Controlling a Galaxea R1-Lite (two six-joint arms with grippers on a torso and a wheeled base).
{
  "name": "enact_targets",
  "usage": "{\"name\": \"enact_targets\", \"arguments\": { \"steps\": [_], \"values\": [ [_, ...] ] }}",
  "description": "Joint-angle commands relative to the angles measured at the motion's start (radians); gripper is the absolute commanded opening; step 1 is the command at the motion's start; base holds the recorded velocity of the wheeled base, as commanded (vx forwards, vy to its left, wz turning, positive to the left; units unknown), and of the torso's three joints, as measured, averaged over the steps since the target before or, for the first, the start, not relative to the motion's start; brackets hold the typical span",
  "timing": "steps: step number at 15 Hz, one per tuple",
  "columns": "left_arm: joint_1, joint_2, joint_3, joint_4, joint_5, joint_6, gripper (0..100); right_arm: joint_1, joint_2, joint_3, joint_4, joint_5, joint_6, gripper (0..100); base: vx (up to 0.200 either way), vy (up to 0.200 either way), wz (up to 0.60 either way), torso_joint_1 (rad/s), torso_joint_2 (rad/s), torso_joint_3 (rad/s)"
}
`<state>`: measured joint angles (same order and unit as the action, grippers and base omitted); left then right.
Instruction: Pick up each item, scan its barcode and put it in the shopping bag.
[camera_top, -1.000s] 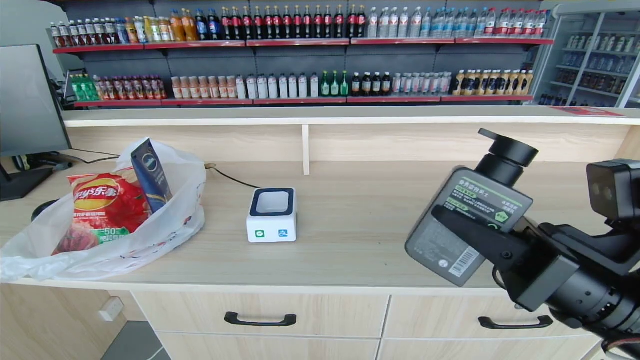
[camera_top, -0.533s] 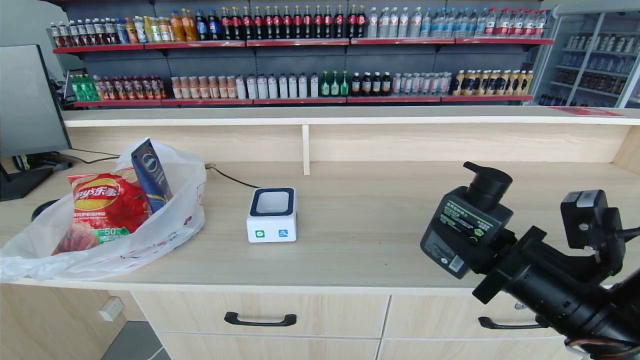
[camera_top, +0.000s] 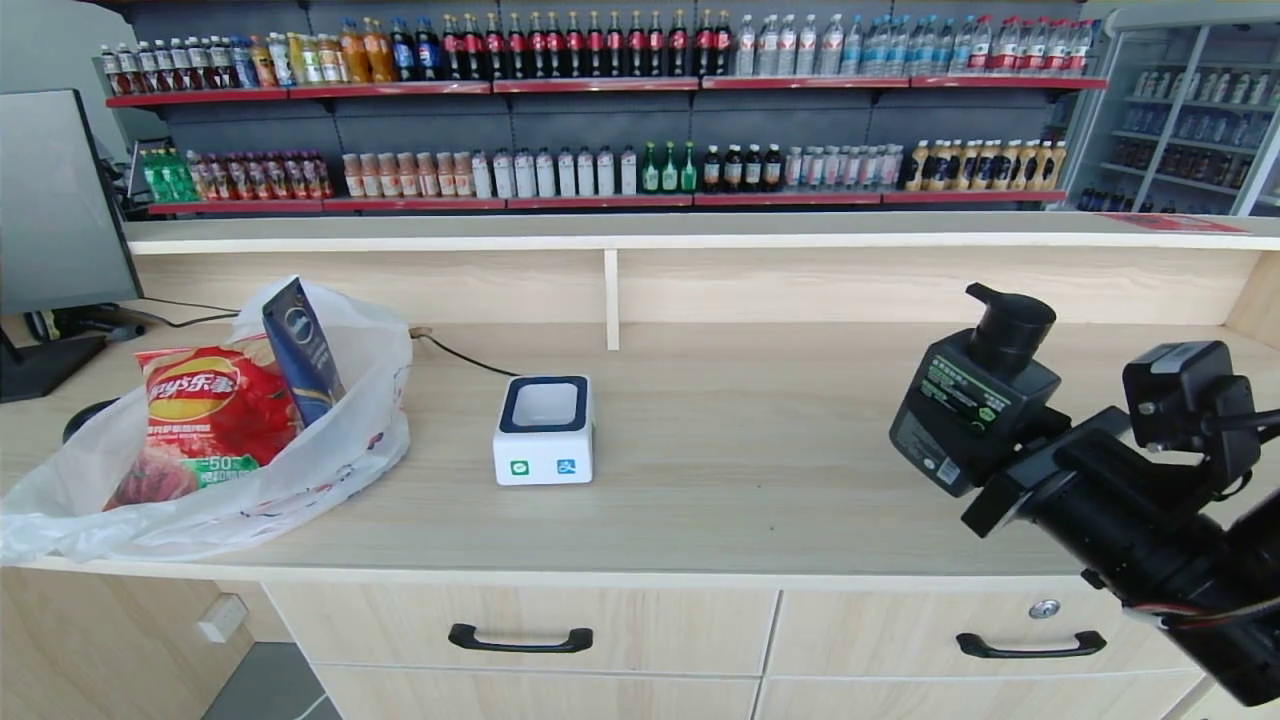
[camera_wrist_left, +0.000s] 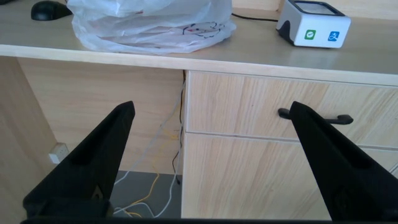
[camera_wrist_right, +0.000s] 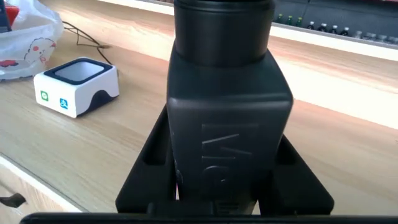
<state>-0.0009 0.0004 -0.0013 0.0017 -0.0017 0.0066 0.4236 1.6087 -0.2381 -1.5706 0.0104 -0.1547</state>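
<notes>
Over on the right side of the light wooden table (camera_top: 720, 470), the right end effector (camera_top: 1010, 455) is pinching a dark grey squarish plastic pump bottle (camera_top: 975, 400) low on its body. It's held off the surface and tilted, probably to keep the barcode label free for the white box-shaped scanner (camera_top: 543, 430), which sits mid-table and well apart. The translucent white plastic shopping bag (camera_top: 340, 440) slumps further left, a red crisp packet (camera_top: 205, 410) already inside. The head view gets the label side, while the right wrist view gets the bottle's plain back, wedged between both fingers. The left wrist view adds the left end effector (camera_wrist_left: 211, 162), spread wide and empty, parked just off the table's front edge, facing the wooden drawers (camera_wrist_left: 249, 106).
</notes>
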Motion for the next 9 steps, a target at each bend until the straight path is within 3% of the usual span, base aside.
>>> {"name": "enact_targets", "arguments": {
  "steps": [1, 7, 9],
  "values": [
    [-0.001, 0.000, 0.000, 0.000, 0.000, 0.000, 100, -0.002, 0.028, -0.029, 0.000, 0.000, 0.000, 0, 0.000, 0.000, 0.00, 0.000, 0.00, 0.000],
    [-0.001, 0.000, 0.000, 0.000, 0.000, 0.000, 100, -0.005, 0.036, -0.043, 0.000, 0.000, 0.010, 0, 0.200, 0.200, 0.00, 0.002, 0.00, 0.003],
    [0.001, 0.000, 0.000, 0.000, 0.000, 0.000, 100, -0.005, 0.036, -0.043, 0.000, 0.000, 0.012, 0, 0.000, 0.200, 0.00, 0.012, 0.01, 0.002]
  ]
}}
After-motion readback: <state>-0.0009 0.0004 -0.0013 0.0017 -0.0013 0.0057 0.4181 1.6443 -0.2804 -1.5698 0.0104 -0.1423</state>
